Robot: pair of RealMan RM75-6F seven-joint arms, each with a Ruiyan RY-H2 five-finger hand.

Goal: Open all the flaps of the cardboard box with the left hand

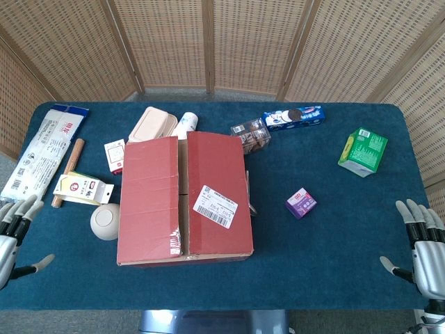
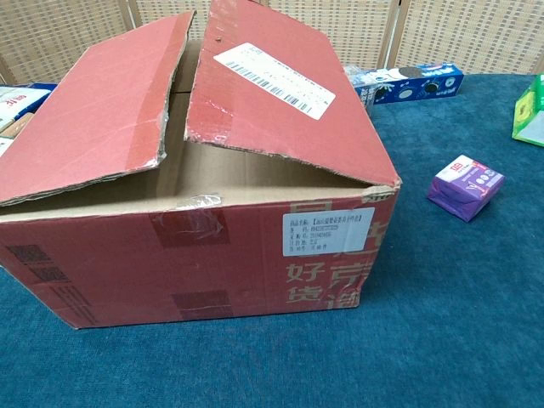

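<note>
A red-brown cardboard box (image 1: 184,198) stands in the middle of the blue table. Its two top flaps lie nearly closed, with a narrow gap between them. The right flap carries a white shipping label (image 1: 215,206). The chest view shows the box (image 2: 195,246) close up, both flaps slightly raised. My left hand (image 1: 12,236) hovers at the table's near left corner, fingers spread, holding nothing, well left of the box. My right hand (image 1: 421,243) is at the near right corner, also spread and empty. Neither hand shows in the chest view.
Left of the box lie a white bowl (image 1: 105,221), a small carton (image 1: 82,188), a wooden stick (image 1: 68,170) and a white packet (image 1: 45,149). Behind it are a beige container (image 1: 153,124), a cup (image 1: 185,124) and a cookie pack (image 1: 293,117). A purple box (image 1: 300,204) and green carton (image 1: 362,151) sit right.
</note>
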